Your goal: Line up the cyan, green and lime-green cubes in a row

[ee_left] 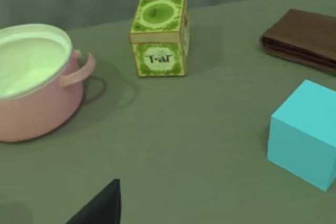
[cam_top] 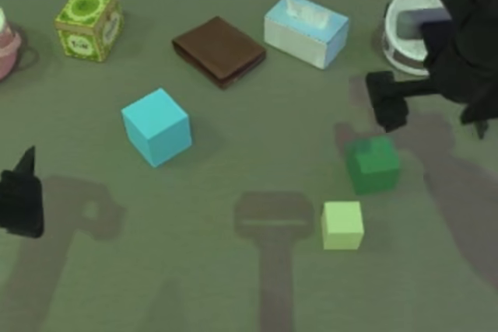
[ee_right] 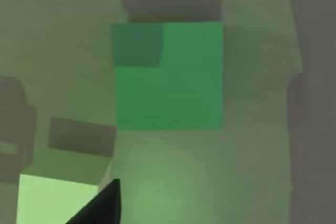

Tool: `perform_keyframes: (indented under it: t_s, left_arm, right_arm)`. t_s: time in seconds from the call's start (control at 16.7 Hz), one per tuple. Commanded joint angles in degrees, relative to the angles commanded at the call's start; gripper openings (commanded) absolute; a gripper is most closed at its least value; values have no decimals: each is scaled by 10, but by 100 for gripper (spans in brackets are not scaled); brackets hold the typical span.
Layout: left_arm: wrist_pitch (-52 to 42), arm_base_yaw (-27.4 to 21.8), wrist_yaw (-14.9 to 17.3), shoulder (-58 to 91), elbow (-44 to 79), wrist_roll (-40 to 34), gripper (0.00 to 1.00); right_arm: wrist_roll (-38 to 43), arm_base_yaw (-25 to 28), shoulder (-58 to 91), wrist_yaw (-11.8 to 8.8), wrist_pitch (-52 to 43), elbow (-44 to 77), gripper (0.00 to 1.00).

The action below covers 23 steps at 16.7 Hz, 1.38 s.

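Cyan cube, green cube, lime-green cube: plain matte, smooth. Bench: dull olive, matt, cloth-like. Brown wallet looks leathery. Pink pot semi-gloss, enamel-like. Patterned box: printed card.

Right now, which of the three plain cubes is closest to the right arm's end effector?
The green cube, directly beneath the right end effector. The lime-green cube sits farther away, and the cyan cube lies far left.

Cyan cube, dark green cube, pale lime-green cube.
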Motion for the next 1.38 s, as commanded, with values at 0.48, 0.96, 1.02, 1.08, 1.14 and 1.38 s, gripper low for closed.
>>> perform_keyframes:
  t_s: [0.48,0.96,1.02,1.08,1.14,1.38]
  left_arm:
    - [163,80,7,-244,-215,-65,100]
    - [167,82,7,-250,-219,-67,100]
    - [167,82,7,-250,-219,-67,100]
    - [167,82,7,-250,-219,-67,100]
    - [167,82,7,-250,-219,-67,100]
    - [167,82,7,-250,-219,-67,100]
  right_arm:
    - [25,42,202,-2,-107,185,100]
    - [25,41,211,-2,-100,183,100]
    - [25,42,216,-2,-86,173,100]
    - [25,42,223,-2,-67,161,100]
    - [26,42,231,-2,-43,147,100]
    - [27,43,263,-1,49,91,100]
